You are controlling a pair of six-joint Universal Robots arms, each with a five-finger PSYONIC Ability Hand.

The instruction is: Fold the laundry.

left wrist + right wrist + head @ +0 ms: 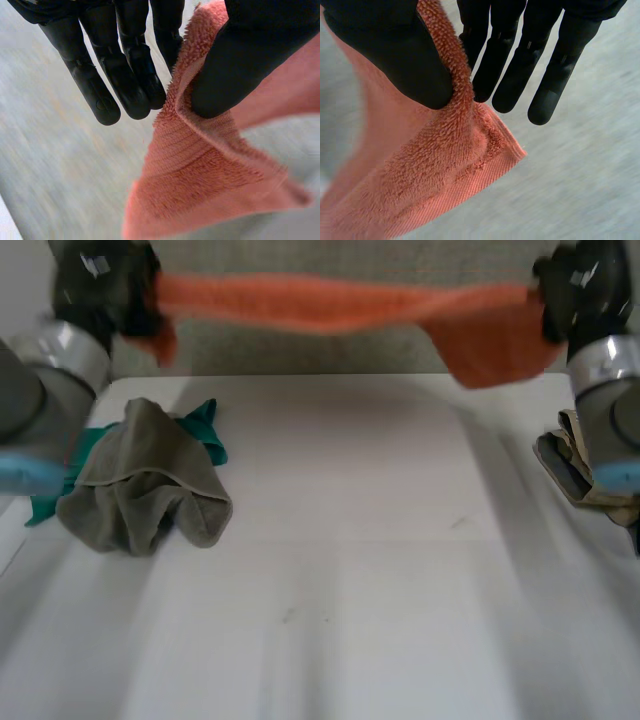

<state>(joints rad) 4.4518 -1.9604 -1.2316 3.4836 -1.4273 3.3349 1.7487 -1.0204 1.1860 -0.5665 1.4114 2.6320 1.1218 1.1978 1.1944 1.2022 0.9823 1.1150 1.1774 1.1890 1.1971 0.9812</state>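
Note:
An orange towel (pixel 340 302) is stretched in the air above the far edge of the white table (pixel 330 540). My left hand (pixel 105 285) holds its left end and my right hand (pixel 580 285) its right end. Seen from the left wrist, the thumb (pixel 240 65) pinches a corner of the orange towel (pixel 200 170) against the fingers (pixel 125 65). From the right wrist, the thumb (pixel 395 50) likewise pinches a corner of the orange towel (pixel 430 180) against the fingers (pixel 520 65). A loose flap hangs below my right hand.
A crumpled olive-grey cloth (pixel 145 485) lies on a teal cloth (pixel 205 425) at the table's left. A beige folded cloth (pixel 575 465) sits at the right edge beneath my right arm.

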